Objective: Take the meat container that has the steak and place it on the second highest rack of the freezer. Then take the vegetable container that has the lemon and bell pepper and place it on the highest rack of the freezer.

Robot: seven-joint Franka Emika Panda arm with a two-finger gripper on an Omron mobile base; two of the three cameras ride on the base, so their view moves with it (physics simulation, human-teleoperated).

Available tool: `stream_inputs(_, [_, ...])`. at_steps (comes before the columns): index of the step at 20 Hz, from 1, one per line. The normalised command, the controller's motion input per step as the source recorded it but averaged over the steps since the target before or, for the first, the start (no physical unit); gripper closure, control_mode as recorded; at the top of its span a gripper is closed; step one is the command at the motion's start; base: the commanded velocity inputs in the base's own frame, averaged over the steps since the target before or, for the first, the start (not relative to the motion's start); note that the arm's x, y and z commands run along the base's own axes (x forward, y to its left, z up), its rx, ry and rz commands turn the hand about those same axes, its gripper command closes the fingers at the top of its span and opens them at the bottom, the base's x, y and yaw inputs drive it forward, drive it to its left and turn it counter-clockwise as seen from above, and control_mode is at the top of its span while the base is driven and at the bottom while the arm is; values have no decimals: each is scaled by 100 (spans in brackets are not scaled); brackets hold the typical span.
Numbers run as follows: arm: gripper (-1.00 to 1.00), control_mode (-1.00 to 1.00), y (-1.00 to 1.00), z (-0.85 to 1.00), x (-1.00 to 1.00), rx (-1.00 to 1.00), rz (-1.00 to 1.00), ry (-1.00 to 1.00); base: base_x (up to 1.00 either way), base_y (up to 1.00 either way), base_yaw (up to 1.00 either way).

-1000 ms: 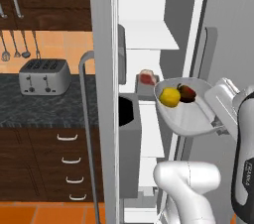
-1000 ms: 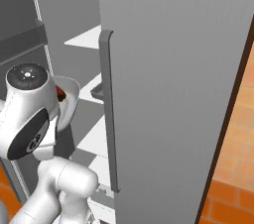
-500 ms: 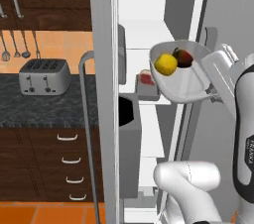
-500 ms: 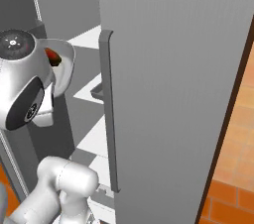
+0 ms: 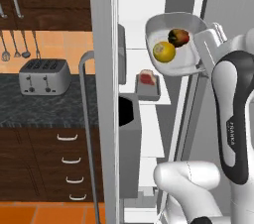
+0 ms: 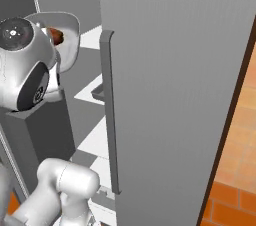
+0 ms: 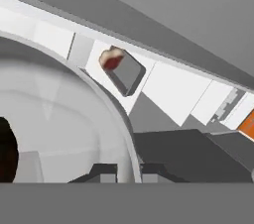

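- Freezer [image 5: 163, 94], tall and grey, door swung open; white shelves inside, long upright handle [image 6: 109, 115] on the door face in the right base view.
- Counter [image 5: 44, 104] with dark stone top to the left of the freezer, wooden drawers beneath.
- Bowl [image 5: 173, 44], rounded white-grey, held up high in front of the upper shelves, tilted toward the camera; rim also seen beside the arm in the right base view [image 6: 70, 35].
- Gripper [image 7: 128, 171] pressed together on the bowl's rim, at the bowl's right side in the left base view.
- Toaster [image 5: 43, 77] on the counter, far left.
- Tray [image 5: 149, 85], shallow grey, resting on a freezer shelf below and left of the bowl.
- Lemon [image 5: 164, 52] inside the bowl, yellow, on the near left.
- Pepper [image 5: 178, 36] inside the bowl, dark red, just behind and right of the lemon.
- Steak [image 5: 147, 78] lying in the tray, red with pale edge.
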Motion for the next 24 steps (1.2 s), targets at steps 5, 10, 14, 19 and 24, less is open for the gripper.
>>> stream_inputs(5, [100, -100, -1, 0, 54, 18, -10, 11, 0, 0, 0])
stream_inputs(10, [100, -100, -2, 20, 54, 20, -3, 24, 0, 0, 0])
stream_inputs(14, [100, -100, 0, 39, 47, -3, 0, 11, 0, 0, 0])
stream_inputs(19, [100, -100, 0, 3, 48, -10, 0, 1, 0, 0, 0])
stream_inputs(24, [100, -100, 4, -20, 27, -7, -2, 4, 0, 0, 0])
